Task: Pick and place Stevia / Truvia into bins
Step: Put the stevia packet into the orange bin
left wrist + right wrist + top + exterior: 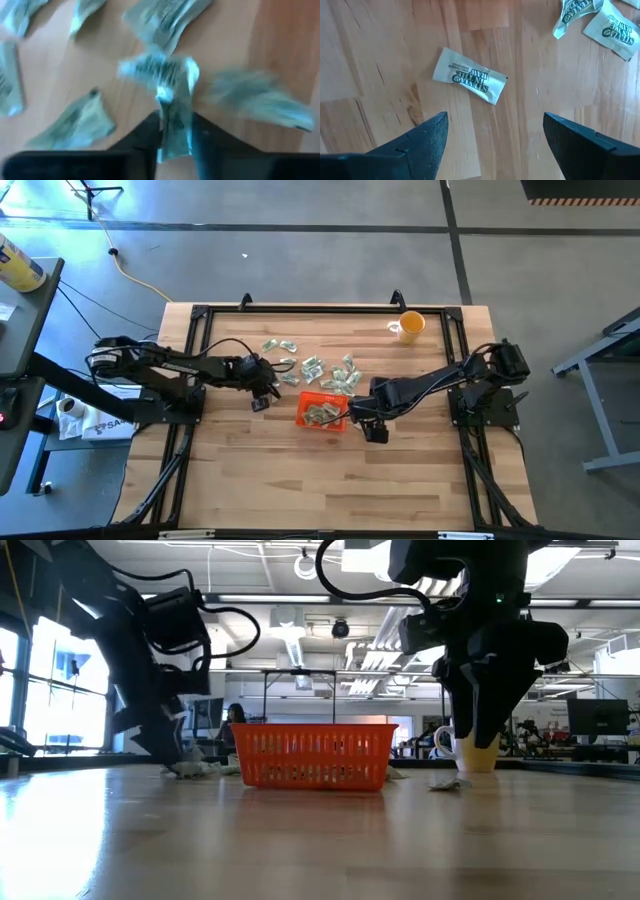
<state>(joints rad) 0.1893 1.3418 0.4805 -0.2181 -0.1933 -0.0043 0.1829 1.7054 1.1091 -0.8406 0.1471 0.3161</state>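
Dark fingers of the left gripper (262, 394) pinched one pale green sachet (172, 131) at the left edge of the scattered Stevia sachets (318, 367). Just right of it sat the orange bin (322, 411), holding several sachets. Beside the bin's right end, the right gripper (494, 131) hung spread wide over a single sachet (469, 75).

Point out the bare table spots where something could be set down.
Free: the wide wood strip between the orange bin and the table's near edge, and the patch between the yellow cup and the right gripper. Crowded: the sachets scattered beyond the bin, beside the left gripper.
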